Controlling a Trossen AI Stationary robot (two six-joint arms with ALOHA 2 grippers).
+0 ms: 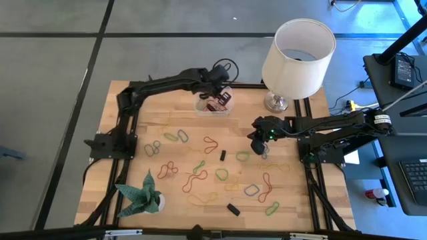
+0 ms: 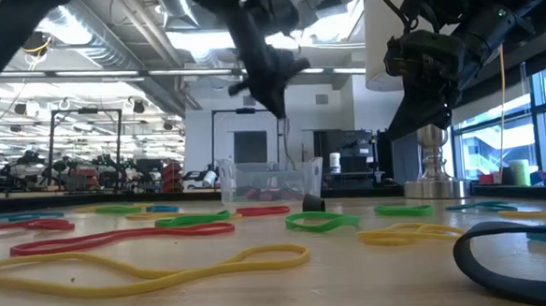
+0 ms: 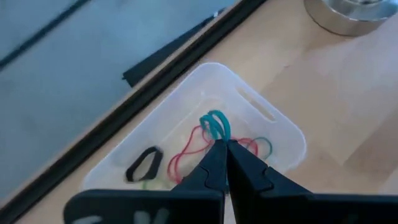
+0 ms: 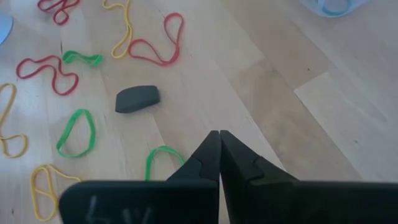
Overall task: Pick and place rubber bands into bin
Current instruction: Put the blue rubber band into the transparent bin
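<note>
Over at the left, our left gripper (image 3: pixel 222 144) hangs above the clear bin (image 1: pixel 215 107) at the table's far edge, fingers pressed together and pinching a teal rubber band (image 3: pixel 215 125). A red, a black and another teal band already lie inside. To the right, our right gripper (image 4: pixel 219 138) hovers pressed together and empty over the boards, just beside a green rubber band (image 4: pixel 163 160). We judge the job barely begun: most of the bands are still scattered on the table (image 1: pixel 300 200).
</note>
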